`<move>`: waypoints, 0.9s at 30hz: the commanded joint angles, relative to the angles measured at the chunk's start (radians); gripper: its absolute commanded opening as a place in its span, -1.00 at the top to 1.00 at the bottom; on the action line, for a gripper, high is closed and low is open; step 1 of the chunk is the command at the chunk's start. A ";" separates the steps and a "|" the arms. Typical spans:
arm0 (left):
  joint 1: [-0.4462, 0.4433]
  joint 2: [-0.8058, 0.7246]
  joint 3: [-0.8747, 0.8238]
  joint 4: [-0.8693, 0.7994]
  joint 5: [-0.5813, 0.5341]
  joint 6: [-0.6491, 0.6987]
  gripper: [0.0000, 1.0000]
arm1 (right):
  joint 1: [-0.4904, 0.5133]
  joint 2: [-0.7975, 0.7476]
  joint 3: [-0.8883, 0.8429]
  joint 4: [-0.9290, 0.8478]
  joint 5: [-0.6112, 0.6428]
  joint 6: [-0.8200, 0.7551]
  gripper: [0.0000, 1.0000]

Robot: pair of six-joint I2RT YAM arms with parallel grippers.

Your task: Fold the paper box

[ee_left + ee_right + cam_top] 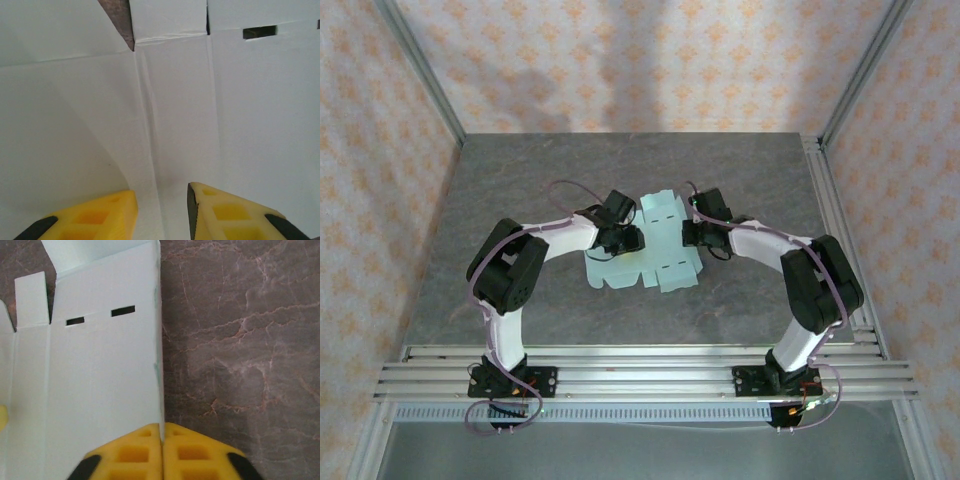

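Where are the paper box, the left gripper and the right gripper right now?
paper box [660, 255], top external view, middle of the sheet.
left gripper [162, 192], left wrist view, gap between its yellow fingertips.
right gripper [161, 429], right wrist view, seam where its fingertips meet.

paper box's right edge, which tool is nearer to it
Right. The right tool is shut on that edge of the paper box; the left tool sits open over a crease further left.
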 commanded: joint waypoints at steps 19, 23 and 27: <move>0.125 -0.440 -0.225 -0.100 -0.192 -0.031 -0.34 | 0.159 0.158 0.168 -0.278 0.598 -0.060 1.00; 0.168 -0.490 -0.255 -0.116 -0.196 -0.018 -0.35 | 0.218 0.225 0.216 -0.314 0.761 -0.051 1.00; 0.183 -0.505 -0.263 -0.116 -0.195 -0.008 -0.36 | 0.278 0.304 0.284 -0.368 0.926 -0.064 1.00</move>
